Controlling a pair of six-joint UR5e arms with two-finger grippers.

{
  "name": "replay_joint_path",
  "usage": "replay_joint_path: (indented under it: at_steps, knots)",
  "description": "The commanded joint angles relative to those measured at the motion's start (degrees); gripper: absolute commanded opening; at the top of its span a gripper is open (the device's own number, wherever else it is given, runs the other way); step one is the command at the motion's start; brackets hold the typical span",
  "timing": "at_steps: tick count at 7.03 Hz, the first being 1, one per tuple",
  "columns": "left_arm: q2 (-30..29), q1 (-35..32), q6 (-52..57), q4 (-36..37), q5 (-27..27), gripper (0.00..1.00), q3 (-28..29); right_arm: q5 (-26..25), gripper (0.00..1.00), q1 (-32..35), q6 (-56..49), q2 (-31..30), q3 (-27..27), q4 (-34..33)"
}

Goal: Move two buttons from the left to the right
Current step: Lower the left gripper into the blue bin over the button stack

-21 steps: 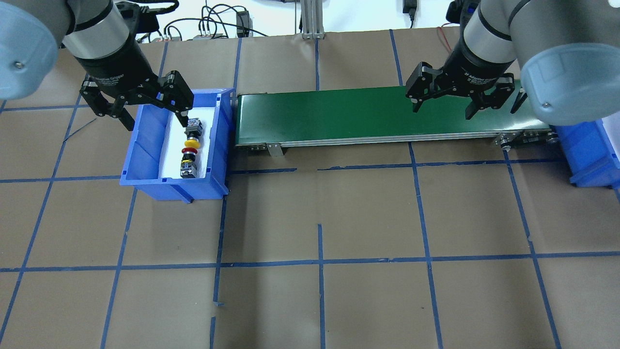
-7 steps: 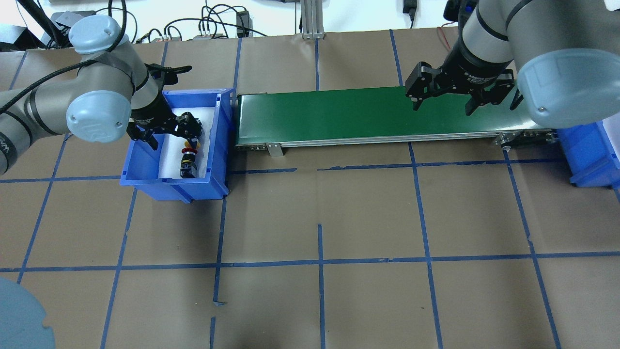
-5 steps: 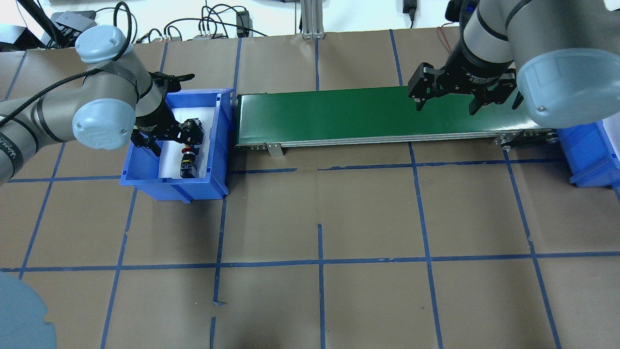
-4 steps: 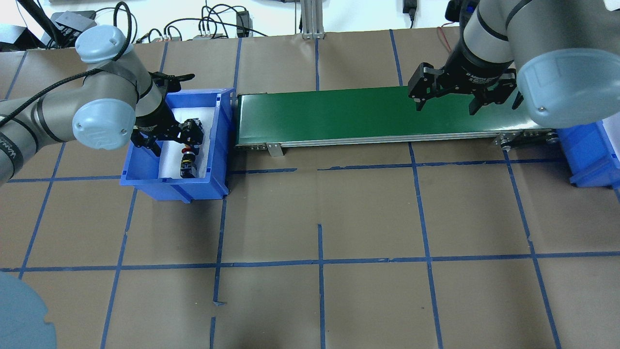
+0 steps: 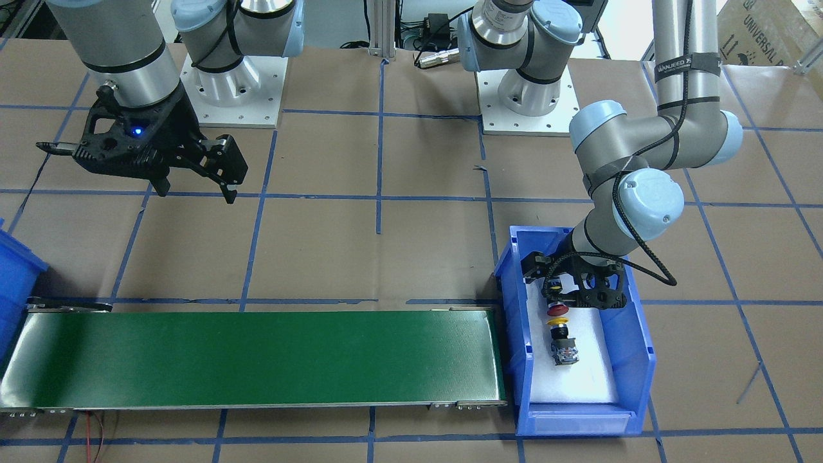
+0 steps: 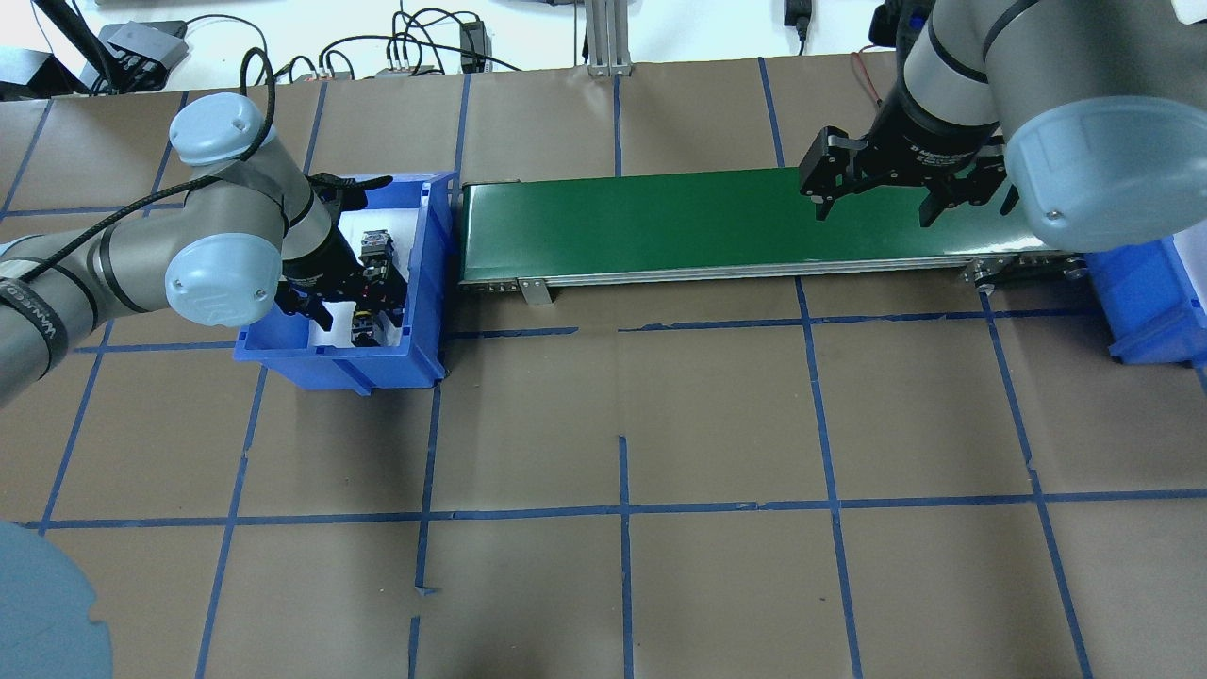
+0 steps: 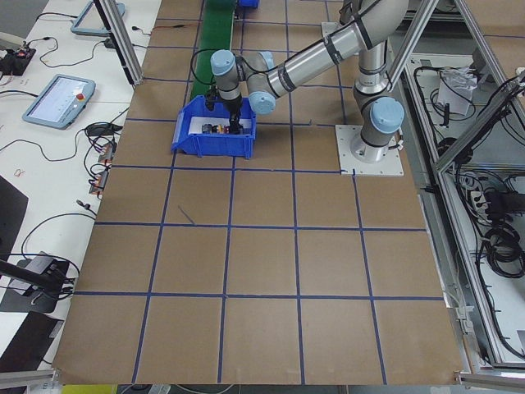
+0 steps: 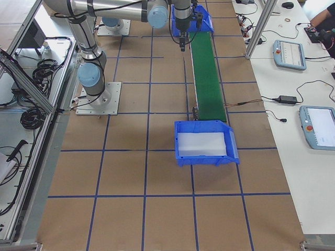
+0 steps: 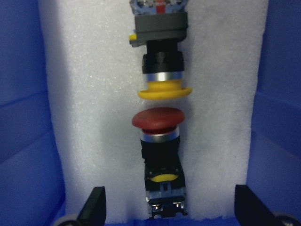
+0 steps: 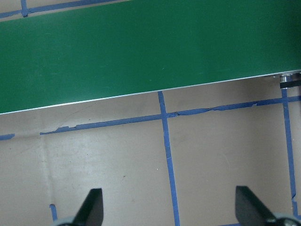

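Observation:
The two buttons lie cap to cap on white foam in the left blue bin (image 6: pixel 339 363). The yellow-capped button (image 9: pixel 163 89) lies farther from the robot, and its block (image 6: pixel 377 245) shows beyond my wrist. The red-capped button (image 9: pixel 157 118) lies nearer. My left gripper (image 9: pixel 171 207) is open and low inside the bin (image 5: pixel 572 418), its fingertips (image 9: pixel 96 205) on either side of the red button's contact block, not touching it. In the front view the red cap (image 5: pixel 557 311) shows just below the gripper (image 5: pixel 582 289). My right gripper (image 6: pixel 872 209) is open and empty above the bare table beside the green belt.
A green conveyor belt (image 6: pixel 735 222) runs from the left bin to a second blue bin (image 6: pixel 1150 292) at the right, which holds only white foam (image 8: pixel 201 142). The bin walls (image 9: pixel 28 117) stand close on both sides of my left gripper. Brown table paper carries blue tape lines.
My left arm has come down into the bin and shifted from the yellow button toward the red one. It stays open. My right gripper has barely moved.

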Motion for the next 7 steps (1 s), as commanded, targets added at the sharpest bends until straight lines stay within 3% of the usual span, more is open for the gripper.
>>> replay_joint_path:
  at_steps: [1, 7]
  knots:
    - [-0.56, 0.00, 0.07, 0.10, 0.16, 1.00, -0.08, 0.43, 1.00, -0.07, -0.04, 0.00, 0.00, 0.13]
    - [-1.09, 0.79, -0.28, 1.34, -0.10, 0.90, 0.71, 0.61, 1.00, 0.02, 0.14, 0.09, 0.09, -0.31]
